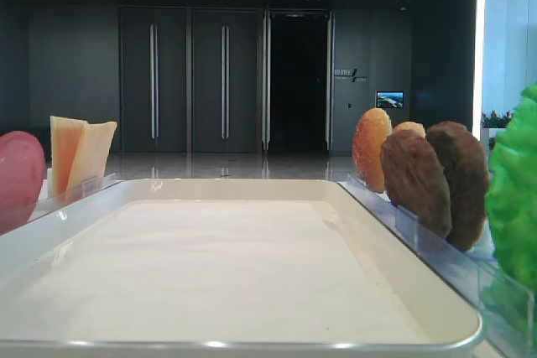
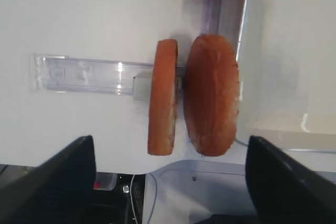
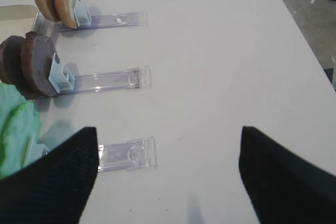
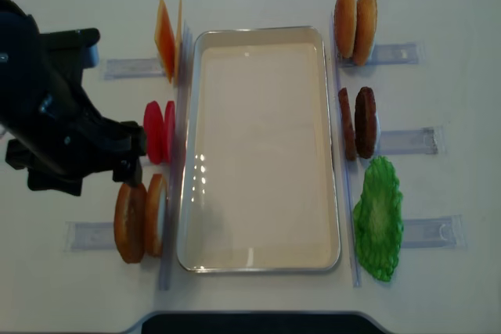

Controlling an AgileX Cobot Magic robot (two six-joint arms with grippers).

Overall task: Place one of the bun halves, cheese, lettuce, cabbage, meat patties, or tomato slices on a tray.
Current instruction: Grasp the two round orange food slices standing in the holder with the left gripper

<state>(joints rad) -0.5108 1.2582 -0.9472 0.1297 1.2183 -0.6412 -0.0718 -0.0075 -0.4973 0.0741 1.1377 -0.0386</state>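
The cream tray point(image 4: 258, 256) lies in the middle of the table with nothing on it. Two bun halves point(image 4: 142, 220) stand on edge in a clear holder left of it. My left gripper point(image 2: 169, 140) hovers open over these bun halves point(image 2: 163, 103) without touching them. Tomato slices point(image 4: 160, 131) and cheese point(image 4: 167, 40) stand farther back on the left. On the right are meat patties point(image 4: 358, 123) and green lettuce point(image 4: 378, 218). Off to the side, away from the lettuce point(image 3: 16, 124), my right gripper point(image 3: 169, 132) is open and empty.
Two orange domed buns point(image 4: 355, 15) stand at the back right. Clear holder rails point(image 4: 399, 141) stick out from each food pair toward the table sides. My black left arm point(image 4: 63, 119) hangs over the left side. The table's front edge point(image 2: 157, 163) is close in front of the bun halves.
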